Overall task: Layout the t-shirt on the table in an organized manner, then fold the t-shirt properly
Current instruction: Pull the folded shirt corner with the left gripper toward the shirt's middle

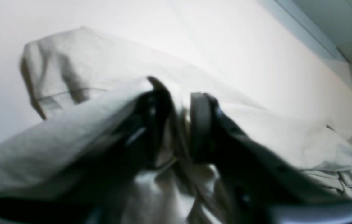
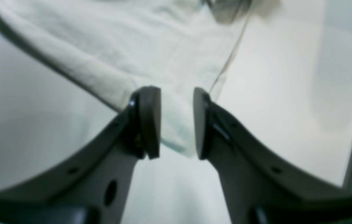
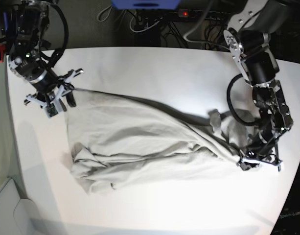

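Right pincer [image 2: 176, 123]: jaws parted around a t-shirt [image 3: 140, 142] corner, near the counter [image 3: 154, 68] left edge. Left pincer [image 1: 180, 121]: slightly parted, cloth between. Judgement: release both corners fully, then smooth the bunched middle.

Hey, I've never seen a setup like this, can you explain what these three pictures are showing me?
This is a robot with two arms working over a white table. One picture looks down on the whole scene; the other two come from small cameras mounted on each arm's wrist, looking out past its claw.

A pale grey-beige t-shirt lies crumpled and stretched across the table. The right claw, on the left of the overhead picture, has a corner of the shirt between its fingers, with a gap showing. The left claw, on the right of that picture, sits at the opposite end with cloth bunched between and over its fingers. That close-up is blurry, so how firmly it grips is unclear.
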